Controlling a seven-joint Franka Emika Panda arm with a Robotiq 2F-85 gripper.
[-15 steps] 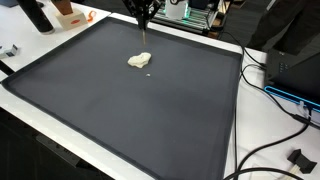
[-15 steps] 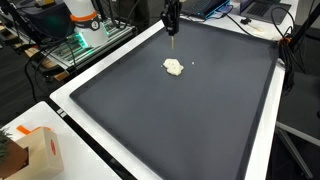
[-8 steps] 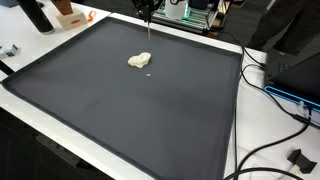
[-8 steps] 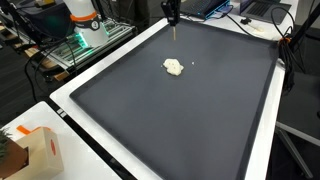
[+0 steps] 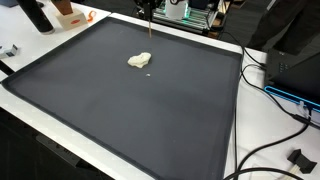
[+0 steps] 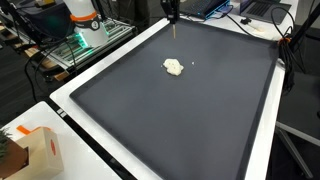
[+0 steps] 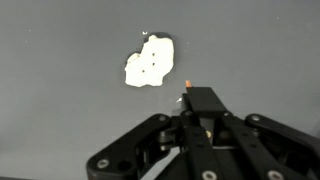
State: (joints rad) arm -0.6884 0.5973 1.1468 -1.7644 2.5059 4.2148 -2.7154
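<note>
Stick (image 5: 150,30), thin, straight, in tool (image 5: 148,14); pale lumpy blob (image 5: 139,60).

Gripper (image 6: 173,17) clamps a thin stick (image 6: 175,32) — near a cream lump (image 6: 174,67)

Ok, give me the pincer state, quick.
Pincer: closed, holding a thin stick that points down at the dark mat.
</note>
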